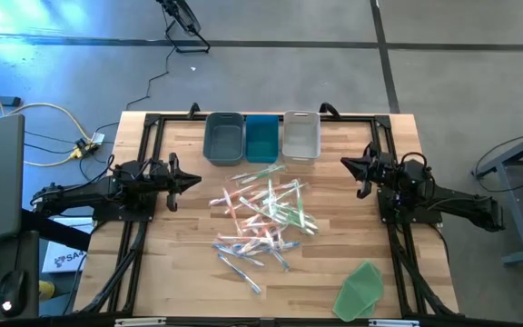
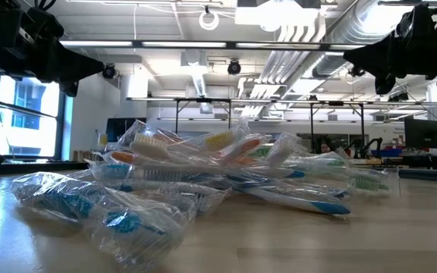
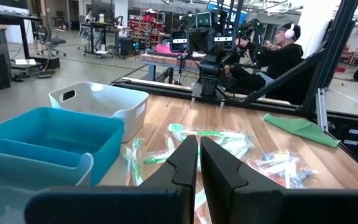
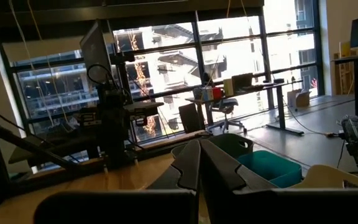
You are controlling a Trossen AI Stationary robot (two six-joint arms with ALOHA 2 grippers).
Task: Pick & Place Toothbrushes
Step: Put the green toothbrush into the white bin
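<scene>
A: The left tool [image 1: 195, 181] is closed and holds nothing. In the left wrist view its two fingers [image 3: 185, 163] stand almost together with only a thin slit between them.

B: And the right tool [image 1: 345, 163]?

A: Also closed and empty. In the right wrist view its fingers [image 4: 191, 163] meet at the tips.

B: How do the arms stand?

A: Both are stretched level above the desk [image 1: 180, 272], each from its own side, and the tools point inward toward each other. The left arm lies over the left edge, the right arm over the right edge. Both tools are raised; in the low view they show as dark shapes in the top corners, well above the pile.

B: Where are the toothbrushes [image 1: 263, 218]?

A: In a loose heap on the middle of the desk, between the two tools and apart from both. Many are in clear wrappers. I see pink, green and blue ones, lying crossed over each other.

B: Something else on the desk?

A: Three bins in a row at the far edge, touching side by side: a grey bin [image 1: 223, 138], a teal bin [image 1: 261, 137] and a white bin [image 1: 301, 134]. I see no toothbrush in them. A green sheet [image 1: 361, 289] lies at the near right corner, apart from the heap.

B: People?

A: One person [image 3: 283, 53] sits beyond the desk, seen in the left wrist view.
</scene>
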